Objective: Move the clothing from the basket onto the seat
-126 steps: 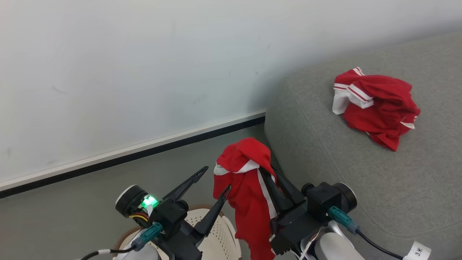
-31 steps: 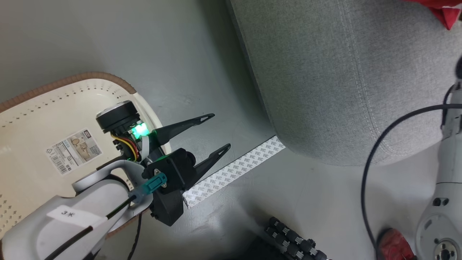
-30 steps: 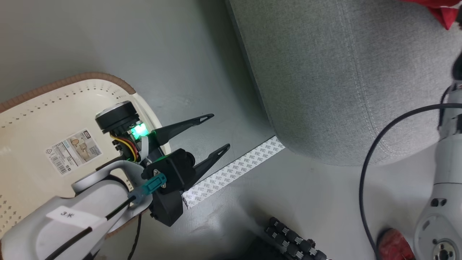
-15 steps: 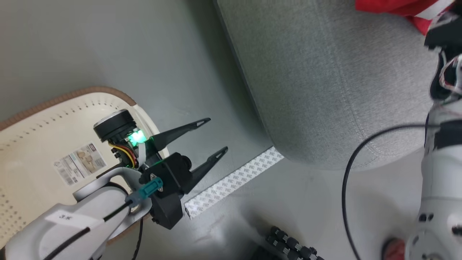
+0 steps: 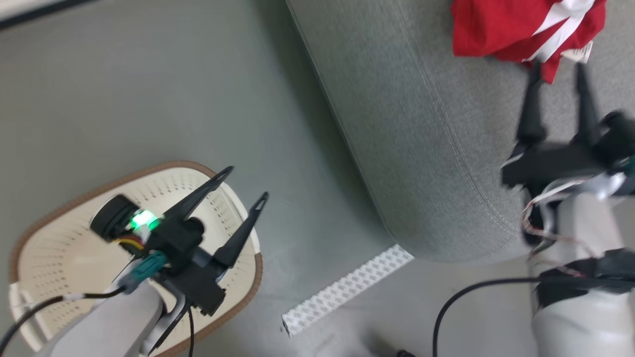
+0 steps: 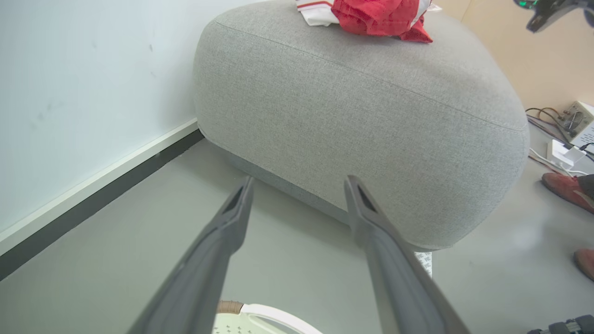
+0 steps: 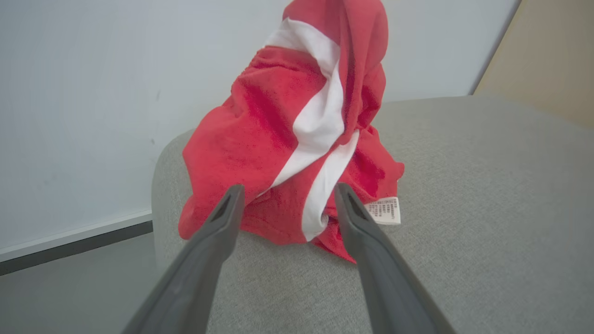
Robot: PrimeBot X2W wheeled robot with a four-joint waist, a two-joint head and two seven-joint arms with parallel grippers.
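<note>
Both my right gripper (image 5: pixel 557 66) and my left gripper (image 5: pixel 246 182) are standing wide open, and neither is carrying anything. The right one is pointing up the head view at the clothing (image 5: pixel 496 25), which is lying crumpled on top of the seat (image 5: pixel 421 124) near its rounded end. The heap is sitting straight ahead of those fingertips, just beyond them. That arm is blurring, so I am not able to say whether the tips are brushing the hem. In the right wrist view the pile is rising as a soft peak, its long axis running up and away from me. A broad white stripe (image 7: pixel 320 120) is following that line, and a small white label (image 7: pixel 383 209) is hanging out at the lower right. The cloth is looking limp and folding on itself. The upholstery under it is showing a coarse grey-green weave with a stitched seam.

The left gripper is hovering above the basket (image 5: pixel 59 243), well apart from the clothing, so the right arm is by far the nearer. The basket is sitting on the floor beside the seat: hard cream plastic, rows of small holes, a brown rim band. What I am seeing of its inside is holding no red, though my forearm (image 5: pixel 109 322) is covering part. I am judging that the right arm is needing only a straight pull-back so no finger is snagging the folds.
</note>
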